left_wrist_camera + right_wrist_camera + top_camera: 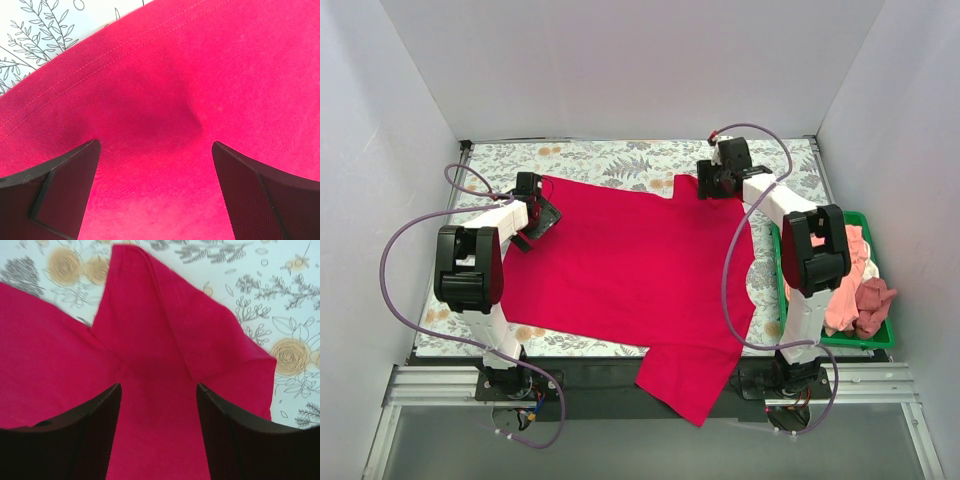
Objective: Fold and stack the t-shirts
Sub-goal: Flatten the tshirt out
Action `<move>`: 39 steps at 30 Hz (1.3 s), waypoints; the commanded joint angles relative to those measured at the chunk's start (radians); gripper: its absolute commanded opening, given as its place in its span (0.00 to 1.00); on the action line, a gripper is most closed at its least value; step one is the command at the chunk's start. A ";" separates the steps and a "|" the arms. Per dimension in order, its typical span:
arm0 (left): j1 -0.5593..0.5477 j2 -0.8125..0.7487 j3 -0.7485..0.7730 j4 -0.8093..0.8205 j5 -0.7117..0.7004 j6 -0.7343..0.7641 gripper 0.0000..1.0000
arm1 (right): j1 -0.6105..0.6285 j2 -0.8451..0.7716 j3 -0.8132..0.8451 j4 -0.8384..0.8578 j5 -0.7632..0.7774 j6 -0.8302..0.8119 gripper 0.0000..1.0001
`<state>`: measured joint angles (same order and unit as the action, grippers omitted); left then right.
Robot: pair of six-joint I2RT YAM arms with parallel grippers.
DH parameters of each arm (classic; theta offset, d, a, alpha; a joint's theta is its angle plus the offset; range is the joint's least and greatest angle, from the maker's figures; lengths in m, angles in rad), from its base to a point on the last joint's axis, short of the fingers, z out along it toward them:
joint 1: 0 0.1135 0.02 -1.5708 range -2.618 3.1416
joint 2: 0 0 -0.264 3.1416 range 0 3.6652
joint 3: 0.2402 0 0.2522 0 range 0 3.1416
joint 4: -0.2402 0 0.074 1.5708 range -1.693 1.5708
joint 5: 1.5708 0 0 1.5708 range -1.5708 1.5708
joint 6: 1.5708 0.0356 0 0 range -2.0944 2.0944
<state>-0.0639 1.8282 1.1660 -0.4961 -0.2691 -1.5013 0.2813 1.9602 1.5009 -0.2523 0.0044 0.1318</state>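
Note:
The large crimson red t-shirt [630, 265] lies spread flat over the table, one corner hanging off the near edge. My left gripper [542, 215] is open over its far left edge; in the left wrist view the red cloth [165, 100] fills the gap between the fingers [250, 185]. My right gripper [705, 185] is closing over the shirt's far right corner, where a folded sleeve [165, 315] lies. The salmon pink shirt [842, 300] and the maroon-pink shirt [873, 300] lie crumpled in the green bin [860, 341].
The floral tablecloth [610, 158] shows along the far edge and at the left. White walls close in the back and sides. The green bin stands at the right edge beside the right arm. Purple cables loop round both arms.

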 commanded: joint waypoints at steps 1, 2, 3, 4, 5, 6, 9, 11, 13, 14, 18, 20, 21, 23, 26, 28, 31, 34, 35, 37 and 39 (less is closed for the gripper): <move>0.001 -0.010 -0.014 -0.002 -0.001 -0.007 0.94 | -0.007 0.041 -0.022 -0.011 0.107 0.028 0.65; 0.001 -0.012 -0.015 -0.002 -0.004 -0.007 0.94 | -0.005 0.051 -0.007 -0.018 0.114 0.028 0.63; 0.001 -0.014 -0.020 -0.002 -0.008 -0.007 0.94 | -0.007 0.061 0.002 -0.028 0.123 0.029 0.63; 0.001 -0.015 -0.022 -0.002 -0.015 -0.005 0.94 | -0.007 0.081 0.010 -0.033 0.129 0.034 0.63; 0.001 -0.015 -0.023 -0.002 -0.018 -0.005 0.94 | -0.007 0.089 0.022 -0.041 0.132 0.032 0.62; 0.001 -0.017 -0.023 -0.002 -0.021 -0.005 0.94 | -0.007 0.097 0.027 -0.042 0.140 0.035 0.61; 0.001 -0.017 -0.022 -0.004 -0.019 -0.004 0.94 | -0.007 0.126 0.050 -0.042 0.152 0.032 0.57; 0.001 -0.018 -0.022 -0.002 -0.021 -0.004 0.94 | -0.007 0.149 0.064 -0.044 0.158 0.032 0.53; 0.001 -0.018 -0.025 -0.002 -0.022 -0.004 0.94 | -0.007 0.172 0.087 -0.045 0.170 0.034 0.45; 0.001 -0.018 -0.025 -0.004 -0.022 -0.004 0.94 | -0.007 0.180 0.094 -0.047 0.175 0.038 0.42; 0.001 -0.015 -0.025 -0.006 -0.033 -0.002 0.94 | -0.007 0.206 0.125 -0.047 0.229 0.063 0.35; 0.001 -0.014 -0.028 -0.007 -0.036 -0.002 0.94 | -0.008 0.221 0.148 -0.050 0.249 0.069 0.29; 0.001 -0.015 -0.026 -0.007 -0.038 -0.002 0.94 | -0.007 0.226 0.157 -0.053 0.249 0.068 0.23; 0.001 -0.015 -0.028 -0.007 -0.041 -0.002 0.94 | -0.008 0.241 0.183 -0.065 0.246 0.068 0.19; 0.001 -0.015 -0.029 -0.009 -0.039 -0.002 0.94 | -0.008 0.240 0.202 -0.071 0.230 0.069 0.03; 0.001 -0.015 -0.028 -0.007 -0.039 0.000 0.94 | -0.008 0.232 0.212 -0.071 0.215 0.065 0.01; 0.001 -0.014 -0.028 -0.007 -0.044 0.000 0.94 | -0.010 0.220 0.246 -0.076 0.198 0.055 0.01; 0.001 -0.010 -0.029 -0.007 -0.042 0.001 0.94 | -0.016 0.221 0.280 -0.076 0.201 0.061 0.01; 0.001 -0.010 -0.026 -0.007 -0.039 0.001 0.94 | -0.021 0.226 0.291 -0.076 0.200 0.060 0.01; 0.001 -0.009 -0.026 -0.007 -0.041 0.003 0.94 | -0.033 0.255 0.338 -0.076 0.197 0.061 0.01; 0.001 -0.009 -0.025 -0.007 -0.039 0.006 0.94 | -0.050 0.296 0.378 -0.077 0.171 0.057 0.01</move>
<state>-0.0658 1.8267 1.1599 -0.4881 -0.2787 -1.5002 0.2619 2.2147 1.7992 -0.3443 0.1978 0.1879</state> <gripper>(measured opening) 0.938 0.024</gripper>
